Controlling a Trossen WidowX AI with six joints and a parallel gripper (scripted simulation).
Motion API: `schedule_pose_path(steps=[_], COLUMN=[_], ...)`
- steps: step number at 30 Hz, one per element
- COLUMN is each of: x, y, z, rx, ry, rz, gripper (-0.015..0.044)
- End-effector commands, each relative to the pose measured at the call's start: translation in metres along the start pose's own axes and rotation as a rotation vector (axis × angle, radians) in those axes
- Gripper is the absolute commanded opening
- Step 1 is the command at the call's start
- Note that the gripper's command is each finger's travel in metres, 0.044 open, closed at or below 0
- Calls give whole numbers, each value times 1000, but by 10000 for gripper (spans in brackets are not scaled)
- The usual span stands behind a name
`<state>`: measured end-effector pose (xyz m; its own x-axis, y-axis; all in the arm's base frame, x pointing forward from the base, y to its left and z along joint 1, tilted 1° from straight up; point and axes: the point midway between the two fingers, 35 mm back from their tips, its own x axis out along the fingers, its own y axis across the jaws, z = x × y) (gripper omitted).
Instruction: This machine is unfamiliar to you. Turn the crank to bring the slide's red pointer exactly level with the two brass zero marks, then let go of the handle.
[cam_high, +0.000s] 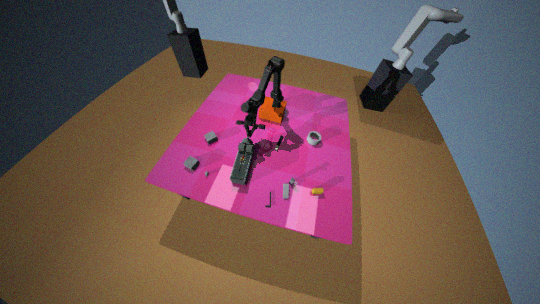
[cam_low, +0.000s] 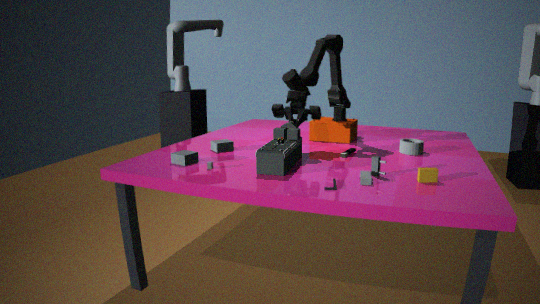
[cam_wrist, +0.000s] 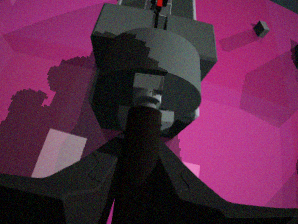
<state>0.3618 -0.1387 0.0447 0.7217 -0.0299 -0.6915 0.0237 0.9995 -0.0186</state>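
The grey machine stands on the pink table, its long slide body pointing away from the arm. In the wrist view its rounded crank end is close below the camera. The slide's red pointer shows only at the top edge there; whether it is level with the brass marks cannot be told. The dark crank handle sticks up toward the camera. My gripper is shut on this handle, with a finger on each side, at the machine's arm-side end.
Two grey blocks and a small cube lie left of the machine. To its right are a dark piece, a pale ring, a yellow block and small grey parts.
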Motion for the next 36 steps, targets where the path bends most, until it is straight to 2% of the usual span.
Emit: schedule_pose_path(steps=[1,36], x=[0,3], y=[9,15], z=[-1,-4], rx=[-1,-1], ry=[-2,-2], rz=[24,24], gripper=[0,0])
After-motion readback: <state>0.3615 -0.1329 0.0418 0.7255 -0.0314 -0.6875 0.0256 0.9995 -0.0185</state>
